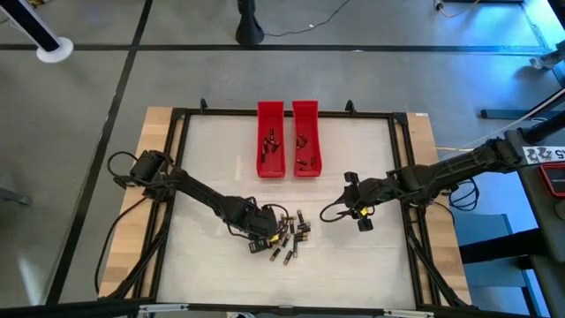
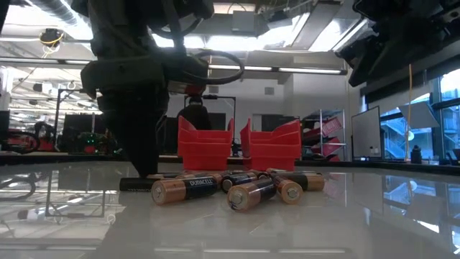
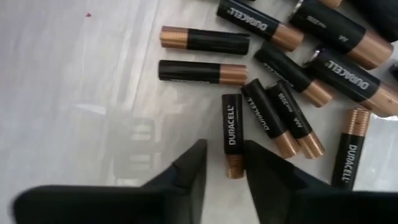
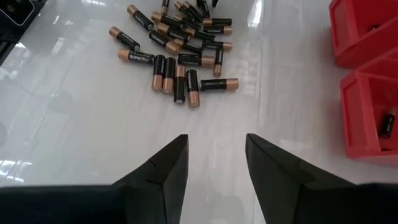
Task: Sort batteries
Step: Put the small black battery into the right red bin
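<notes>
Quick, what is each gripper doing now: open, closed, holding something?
Left gripper: open, fingers astride one battery, not gripping.
Right gripper: open, empty.

Batteries (image 4: 177, 46) piled beyond open jaws.

Two red trays (image 1: 270, 150) side by side at twelve o'clock on the table (image 1: 203, 168); roughly twenty batteries (image 4: 177, 53) heaped loose near six o'clock; a few more lying inside each tray, too small to count exactly; two dark arms.
</notes>
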Motion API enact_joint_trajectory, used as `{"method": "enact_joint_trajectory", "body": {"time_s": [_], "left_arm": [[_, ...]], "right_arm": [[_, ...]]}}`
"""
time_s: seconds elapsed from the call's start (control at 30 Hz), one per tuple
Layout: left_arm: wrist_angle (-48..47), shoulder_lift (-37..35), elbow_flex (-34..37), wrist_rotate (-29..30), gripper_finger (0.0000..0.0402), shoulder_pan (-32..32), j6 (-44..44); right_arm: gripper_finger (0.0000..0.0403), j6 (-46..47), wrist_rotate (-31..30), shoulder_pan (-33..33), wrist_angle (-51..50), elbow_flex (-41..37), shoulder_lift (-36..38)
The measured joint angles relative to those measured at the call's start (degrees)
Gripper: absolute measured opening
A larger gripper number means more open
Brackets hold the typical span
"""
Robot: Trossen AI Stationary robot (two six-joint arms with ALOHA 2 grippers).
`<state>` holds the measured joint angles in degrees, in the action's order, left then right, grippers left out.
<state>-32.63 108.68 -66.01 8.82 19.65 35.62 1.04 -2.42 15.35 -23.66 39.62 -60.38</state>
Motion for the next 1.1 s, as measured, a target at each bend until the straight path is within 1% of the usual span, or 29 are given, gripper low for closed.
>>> {"method": "enact_joint_trajectory", "body": {"time_s": [0.13,0.17,0.33,0.5,0.7,0.77,0.83,0.93,0.97,1.1], "left_arm": [[-0.26,0.03,0.03,0.01,0.0025,-0.34,0.02],[-0.23,0.03,0.03,0.27,0.0017,-0.34,0.0],[-0.75,0.02,-0.37,1.38,0.0024,-0.28,-0.93],[-8.03,0.42,-3.87,2.29,0.001,-0.29,-2.2],[-13.91,-1.32,-8.71,6.6,0.0013,-0.55,-4.79],[-13.57,-2.54,-9.61,8.7,0.0013,-1.15,-6.13],[-13.23,-3.93,-10.58,12.3,0.001,-2.21,-7.95],[-10.13,-5.46,-11.9,17.46,0.001,-4.98,-12.49],[-8.34,-5.78,-12.29,18.27,0.001,-6.29,-14.47],[0.45,-6.2,-13.85,18.53,0.0012,-12.18,-23.11]], "right_arm": [[0.0163,0.0,-0.01,0.0,0.0,0.0,0.0],[0.0163,0.0,0.0,0.0,0.0,0.0,0.0],[0.0163,0.0,0.0,0.0,0.0,0.0,0.0],[0.0163,0.0,0.0,0.0,-0.1,0.0,0.0],[0.0163,0.0,0.0,0.0,-0.32,0.0,0.0],[0.0163,0.0,0.0,0.0,-0.36,0.0,0.0],[0.0163,0.0,0.0,0.0,-0.5,0.0,0.0],[0.0163,-0.02,0.0,0.0,-0.42,0.0,0.0],[0.0163,-0.02,0.0,0.0,-0.42,0.0,0.0],[0.0163,-0.01,0.0,0.0,-0.43,0.0,0.0]]}}
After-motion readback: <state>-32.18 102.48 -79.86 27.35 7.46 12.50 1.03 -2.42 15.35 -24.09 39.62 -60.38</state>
